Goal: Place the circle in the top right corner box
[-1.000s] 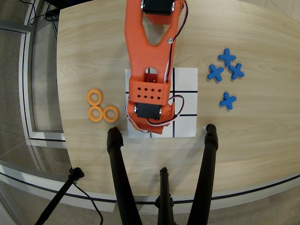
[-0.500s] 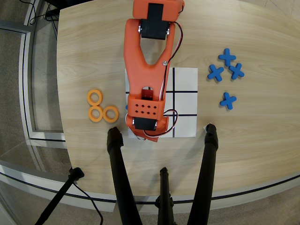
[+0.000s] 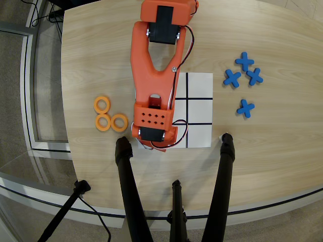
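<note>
Apparently the arm (image 3: 154, 75) covers the paper grid's (image 3: 199, 111) left cells, so the hand's state I cannot tell; three orange rings (image 3: 110, 114) lie on the surface (image 3: 282, 136), none visibly carried; a hidden ring may land across a black line.

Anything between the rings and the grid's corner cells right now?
Only the arm itself: it lies over the grid's left side, between the three visible rings and the uncovered cells, which are blank. The blue crosses sit off the paper.
</note>
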